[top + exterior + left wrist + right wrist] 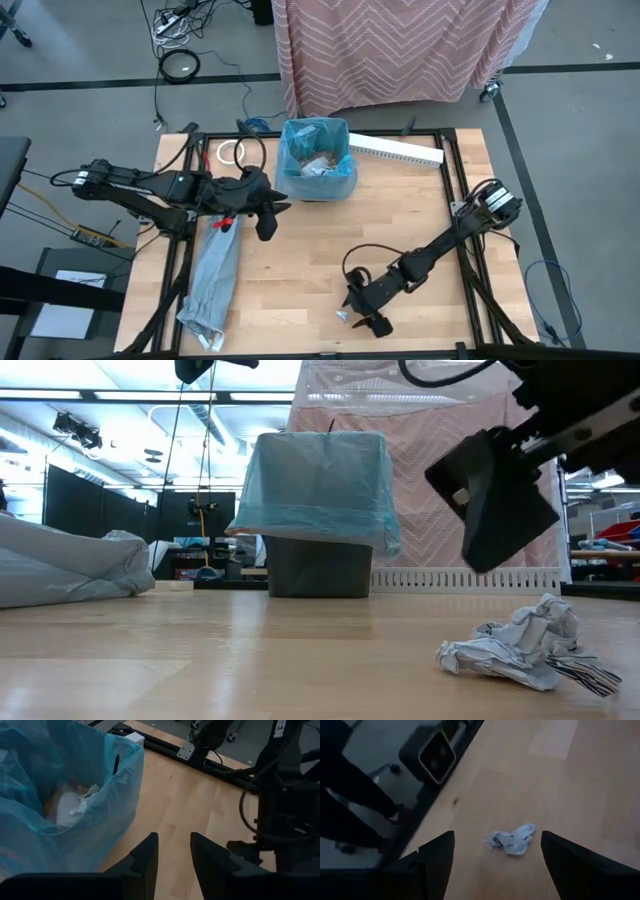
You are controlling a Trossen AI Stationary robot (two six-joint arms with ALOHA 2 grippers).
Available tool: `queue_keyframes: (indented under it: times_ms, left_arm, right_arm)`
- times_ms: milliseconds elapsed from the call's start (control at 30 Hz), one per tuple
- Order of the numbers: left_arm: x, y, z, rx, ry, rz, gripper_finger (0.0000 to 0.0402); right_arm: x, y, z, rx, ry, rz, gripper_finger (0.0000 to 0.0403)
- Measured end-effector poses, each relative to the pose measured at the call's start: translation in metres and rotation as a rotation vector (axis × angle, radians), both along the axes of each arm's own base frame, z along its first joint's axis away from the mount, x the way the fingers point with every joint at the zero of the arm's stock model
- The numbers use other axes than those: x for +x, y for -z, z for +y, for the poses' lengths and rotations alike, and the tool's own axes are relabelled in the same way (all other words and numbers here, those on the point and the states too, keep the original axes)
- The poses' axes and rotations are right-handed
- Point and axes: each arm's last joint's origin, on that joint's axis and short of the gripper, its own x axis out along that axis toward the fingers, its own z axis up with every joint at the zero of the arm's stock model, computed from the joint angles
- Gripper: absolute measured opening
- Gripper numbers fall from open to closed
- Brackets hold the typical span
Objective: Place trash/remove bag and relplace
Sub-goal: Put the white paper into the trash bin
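From above, the right pincer (362,318) hangs over the table (300,270), spread wide and empty, with a white scrap (343,316) just beside it. Its wrist view shows the scrap (512,839) lying between its fingers (437,857), untouched. The left pincer (172,855), half open and empty, is beside the bag (60,790).

No text, label, brand or number can be read in any view, except white lettering ending in "EN" on the black arm in the left wrist view. The crumpled white wrapper (511,840) on the surface (580,780) carries dark marks, too small and creased to make out as letters.
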Motion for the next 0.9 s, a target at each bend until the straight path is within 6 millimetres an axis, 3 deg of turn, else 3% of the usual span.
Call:
queue_keyframes:
  times_ms: [200,567,700,900]
  left_arm:
    - [0.0,0.0,0.0,0.001,-0.002,0.0,0.0121]
    - [0.001,0.001,0.0,0.001,-0.014,0.0,0.0121]
    - [0.004,0.003,0.0,0.002,-0.021,0.004,0.0121]
    - [0.009,0.007,-0.001,-0.01,-0.03,0.017,0.0121]
  right_arm:
    - [0.004,0.027,0.003,-0.044,-0.034,0.024,0.0286]
    - [0.014,0.034,-0.005,-0.077,0.058,-0.037,0.0275]
    - [0.016,0.035,-0.009,-0.094,0.081,-0.033,0.023]
    - [0.016,0.035,-0.01,-0.101,0.095,-0.028,0.0129]
